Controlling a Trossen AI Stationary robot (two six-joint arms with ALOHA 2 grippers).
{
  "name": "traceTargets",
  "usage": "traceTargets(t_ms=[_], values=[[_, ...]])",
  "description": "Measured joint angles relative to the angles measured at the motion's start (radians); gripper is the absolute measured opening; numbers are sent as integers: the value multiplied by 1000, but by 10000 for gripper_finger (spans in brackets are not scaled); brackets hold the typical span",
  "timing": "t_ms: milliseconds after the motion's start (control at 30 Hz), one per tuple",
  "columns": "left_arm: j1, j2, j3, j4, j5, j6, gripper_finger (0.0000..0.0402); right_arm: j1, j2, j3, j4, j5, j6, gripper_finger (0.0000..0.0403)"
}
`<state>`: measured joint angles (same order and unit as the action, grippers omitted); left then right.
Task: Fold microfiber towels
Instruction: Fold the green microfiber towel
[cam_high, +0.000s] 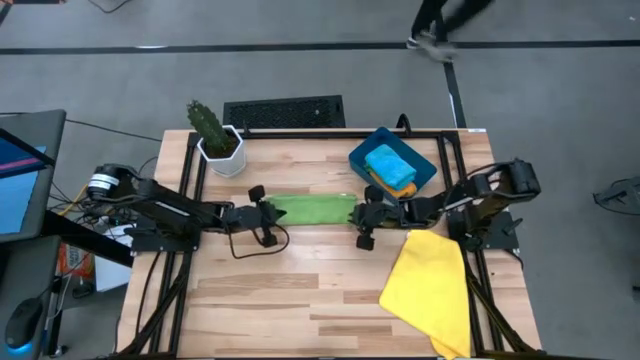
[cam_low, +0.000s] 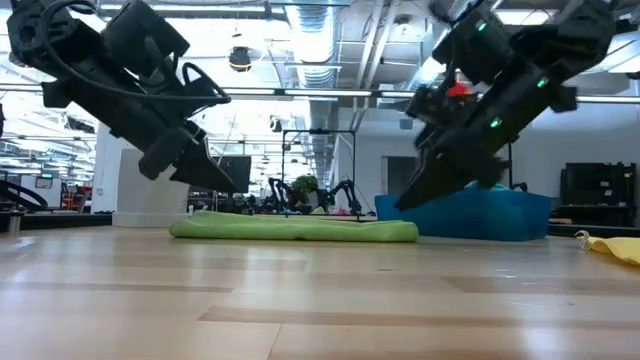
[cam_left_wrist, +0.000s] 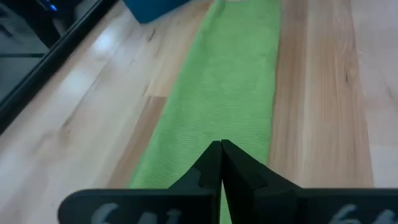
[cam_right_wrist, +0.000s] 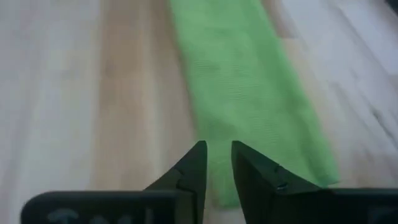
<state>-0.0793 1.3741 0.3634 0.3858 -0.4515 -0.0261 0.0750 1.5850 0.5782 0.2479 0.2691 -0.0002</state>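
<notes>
A green towel (cam_high: 312, 209) lay folded into a long strip across the middle of the counter (cam_high: 300, 300), with the left end effector (cam_high: 268, 212) pressed together at one end and the right end effector (cam_high: 365, 215) slightly spread, holding nothing, at the other.

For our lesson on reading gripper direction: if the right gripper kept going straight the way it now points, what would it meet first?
Most likely the green towel: the right gripper, fingers slightly apart, points along the folded strip from its near end. Whether it already touches the cloth is unclear.

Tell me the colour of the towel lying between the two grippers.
Green towel, plain with no pattern; the high view shows it best.
</notes>
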Motion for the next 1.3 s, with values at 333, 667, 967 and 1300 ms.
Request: traceTargets(t_ms=[333,667,967,1300], values=[[3,170,0,83,-67,33,0,-30,135,4,43,-3,37,71],[2,214,1,96,-83,5,0,-27,4,0,39,32,3,58],[2,87,1,79,-105,48,0,-108,42,-2,96,67,-7,58],[24,75,1,159,-23,85,0,-44,39,0,102,-3,-1,58]])
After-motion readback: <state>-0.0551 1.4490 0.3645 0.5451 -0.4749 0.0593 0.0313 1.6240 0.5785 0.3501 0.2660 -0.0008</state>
